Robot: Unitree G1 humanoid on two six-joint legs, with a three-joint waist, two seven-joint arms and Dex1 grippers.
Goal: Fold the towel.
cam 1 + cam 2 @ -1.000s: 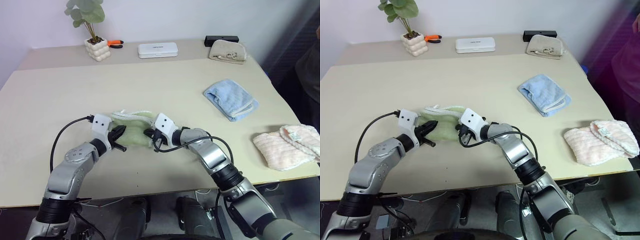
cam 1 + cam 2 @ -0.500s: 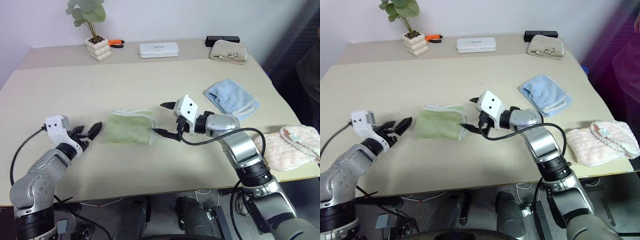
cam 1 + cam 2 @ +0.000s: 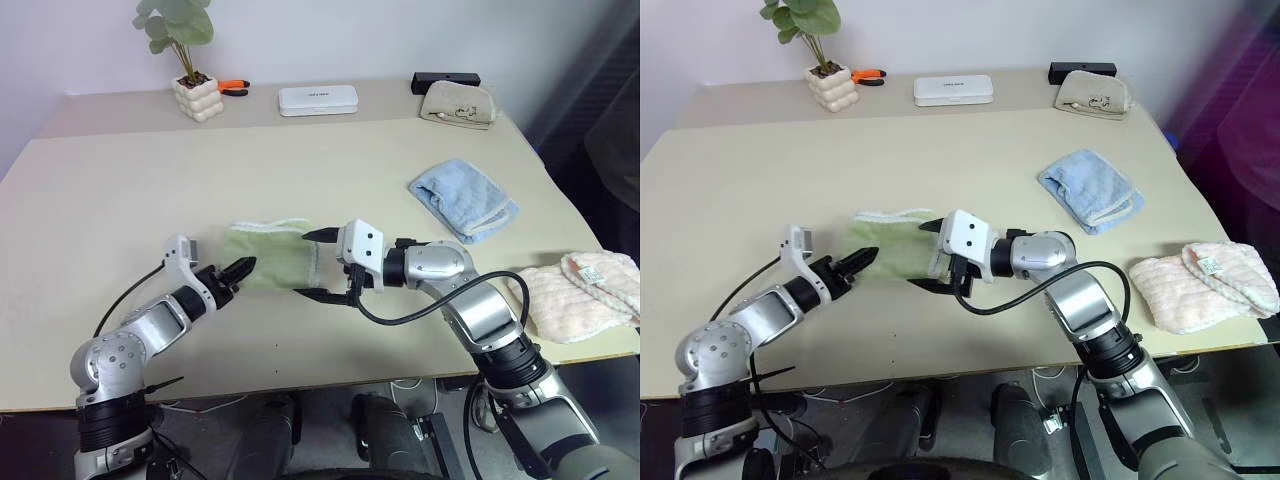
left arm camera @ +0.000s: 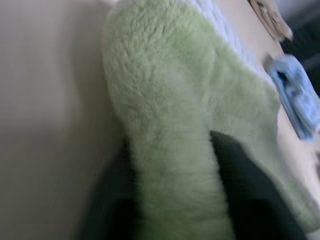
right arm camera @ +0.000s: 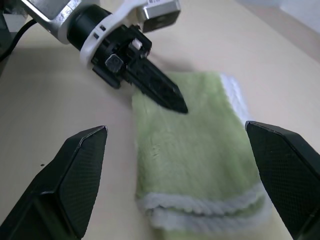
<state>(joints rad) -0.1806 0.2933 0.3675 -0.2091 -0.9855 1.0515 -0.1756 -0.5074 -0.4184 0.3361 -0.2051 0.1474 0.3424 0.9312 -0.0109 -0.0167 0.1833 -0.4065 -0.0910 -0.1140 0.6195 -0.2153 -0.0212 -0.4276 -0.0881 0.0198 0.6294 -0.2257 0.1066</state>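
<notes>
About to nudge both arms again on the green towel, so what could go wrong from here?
The left gripper is closing on the towel edge; pulling could undo the fold. The right gripper stands open above the towel's opposite end; lowering and closing it there could bunch the layers.

no readable text, labels or signs

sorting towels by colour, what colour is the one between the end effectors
Light green towel with white edging; right wrist view shows it best.
</notes>
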